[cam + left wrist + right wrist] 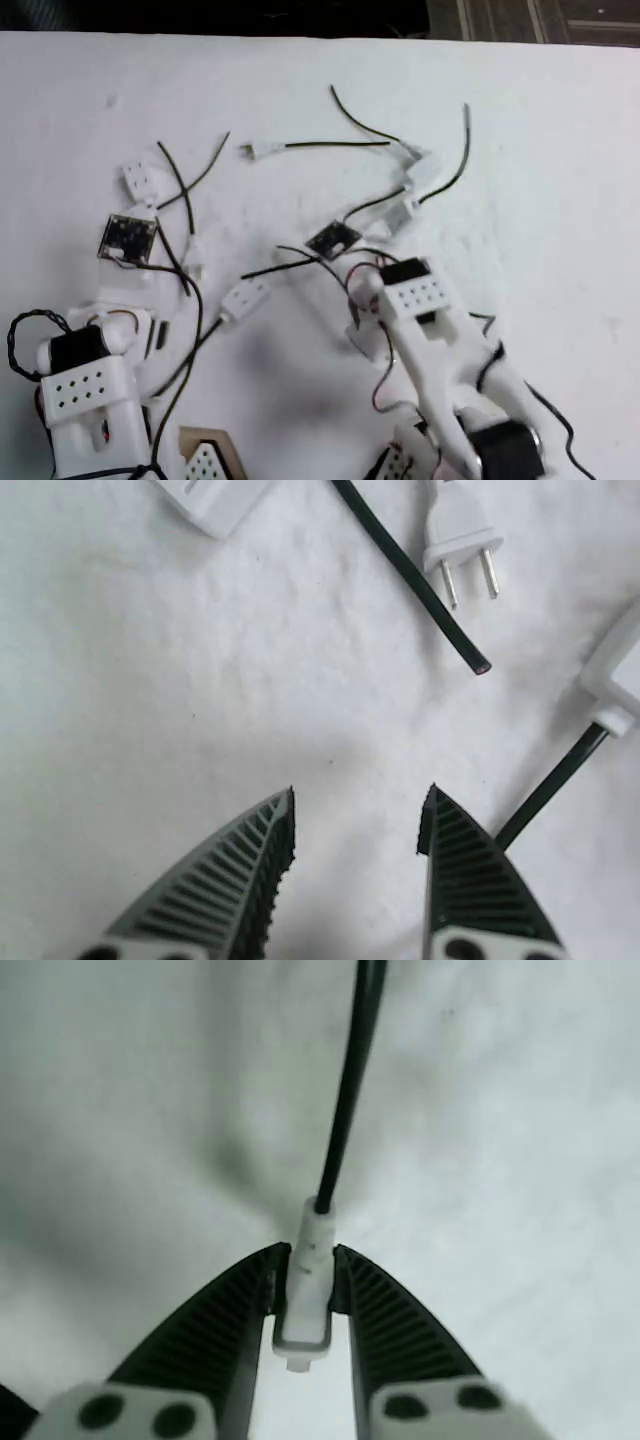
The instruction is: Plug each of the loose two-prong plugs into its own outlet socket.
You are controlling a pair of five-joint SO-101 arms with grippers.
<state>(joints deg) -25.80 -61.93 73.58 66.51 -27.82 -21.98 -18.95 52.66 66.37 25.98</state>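
Currently the right arm (pixel 440 350) extends from the near right edge toward the middle of the table (pixel 560 150), wrist low. The right gripper (pixel 310 1256) is pinched to a narrow gap on the white body of a held plug (pixel 303 1295). The left arm (pixel 90 385) sits at the near left corner, with the left gripper (pixel 360 798) spread wide over bare table, holding nothing. The held plug's prongs cannot be made out between the fingers. Its long axis runs along the fingers, and its black cable (pixel 345 1090) leads straight away from the wrist. A loose plug (pixel 462 530) lies flat beyond the left gripper, prongs pointing back toward it, near an outlet socket (pixel 622 670) cut off at the edge.
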